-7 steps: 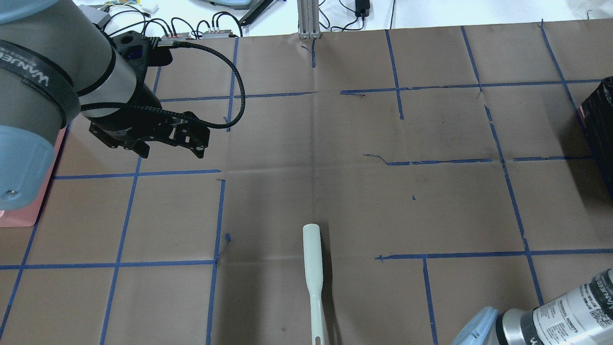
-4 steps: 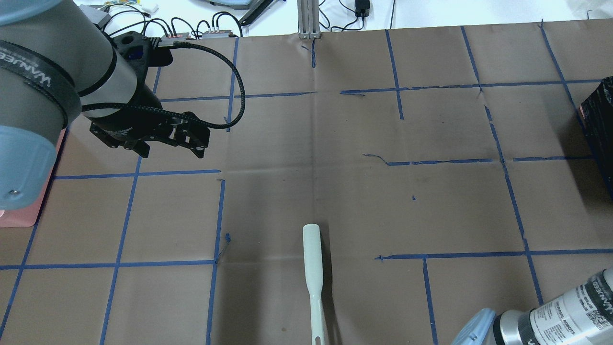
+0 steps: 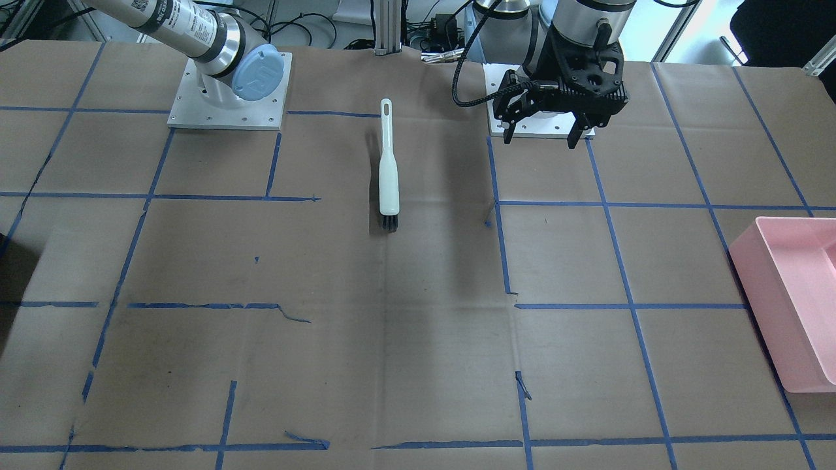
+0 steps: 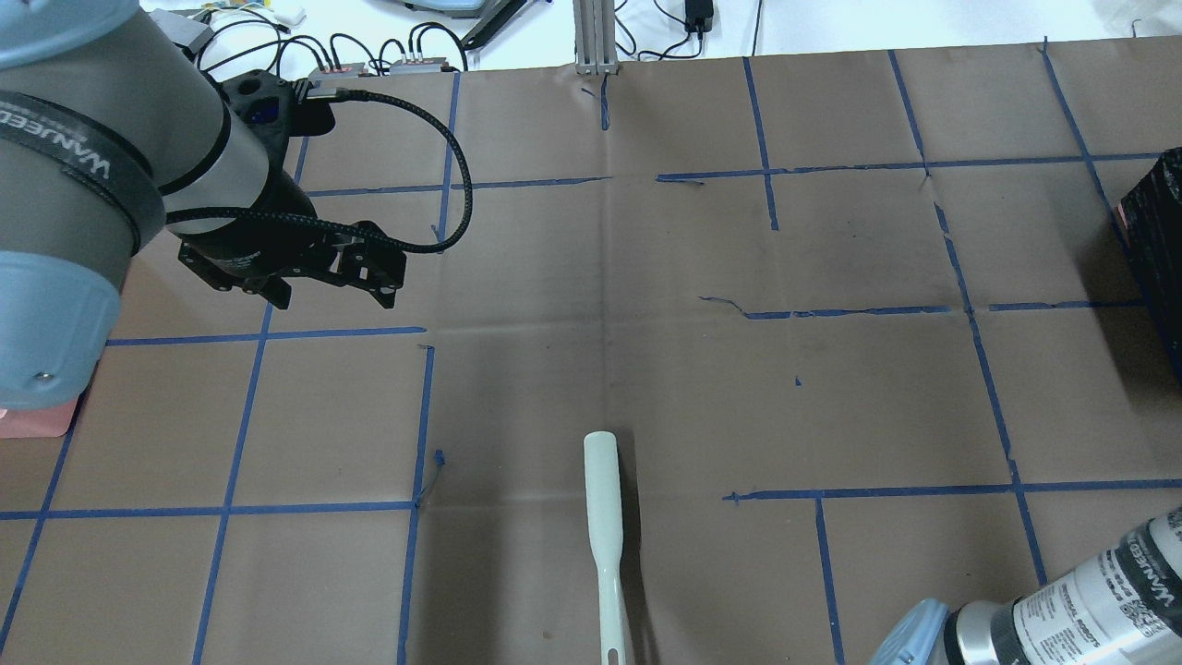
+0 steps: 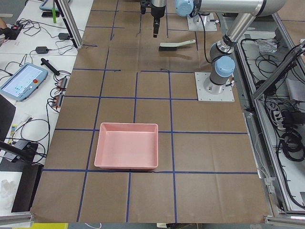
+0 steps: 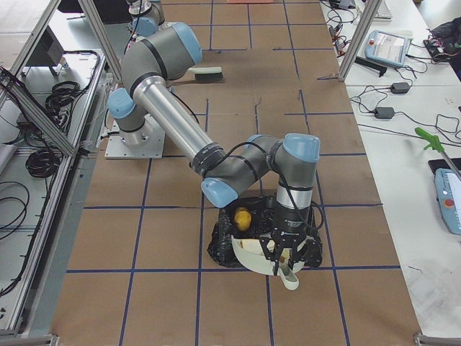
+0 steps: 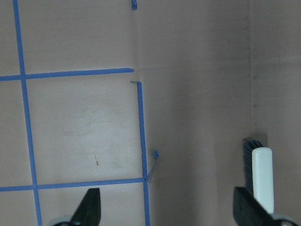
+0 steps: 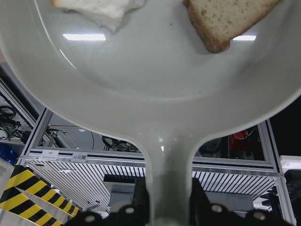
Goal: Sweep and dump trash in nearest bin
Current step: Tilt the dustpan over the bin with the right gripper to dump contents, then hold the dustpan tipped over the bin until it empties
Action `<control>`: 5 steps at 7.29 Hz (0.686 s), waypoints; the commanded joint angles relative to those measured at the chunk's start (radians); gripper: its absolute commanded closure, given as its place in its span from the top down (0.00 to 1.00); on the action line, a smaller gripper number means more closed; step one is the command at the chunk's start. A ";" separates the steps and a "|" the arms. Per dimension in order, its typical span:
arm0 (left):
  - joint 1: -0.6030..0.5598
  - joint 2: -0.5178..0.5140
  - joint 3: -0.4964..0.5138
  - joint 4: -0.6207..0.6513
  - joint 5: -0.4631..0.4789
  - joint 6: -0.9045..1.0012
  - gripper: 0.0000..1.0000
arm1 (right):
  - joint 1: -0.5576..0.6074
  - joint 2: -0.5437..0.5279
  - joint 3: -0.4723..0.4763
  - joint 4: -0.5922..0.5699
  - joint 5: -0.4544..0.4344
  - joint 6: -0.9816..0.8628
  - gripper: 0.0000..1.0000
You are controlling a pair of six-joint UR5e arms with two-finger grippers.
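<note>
My right gripper (image 8: 168,203) is shut on the handle of a white dustpan (image 8: 155,94). Two bread slice pieces (image 8: 94,8) (image 8: 225,19) lie at the pan's far end. In the exterior right view the dustpan (image 6: 253,254) hangs over the black bin (image 6: 223,245), and the round yellow lump (image 6: 243,216) shows against the bin's black lining just beyond the pan. My left gripper (image 3: 541,136) (image 4: 332,297) hovers open and empty over the table, apart from the white brush (image 3: 388,171) (image 7: 262,174).
The brush (image 4: 605,517) lies near the robot's edge at mid-table. A pink tray bin (image 3: 793,300) (image 5: 126,151) stands at the table's left end. The black bin (image 4: 1154,231) stands at the right end. Brown paper with blue tape lines covers the table.
The left arm has shifted slightly toward the table's middle while its gripper stays open over almost the same spot. The right arm's visible segment has moved slightly. The brush has not moved.
</note>
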 commanded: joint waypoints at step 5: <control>0.002 -0.106 0.106 -0.031 0.020 -0.009 0.99 | 0.005 -0.018 0.032 -0.041 -0.072 -0.029 0.02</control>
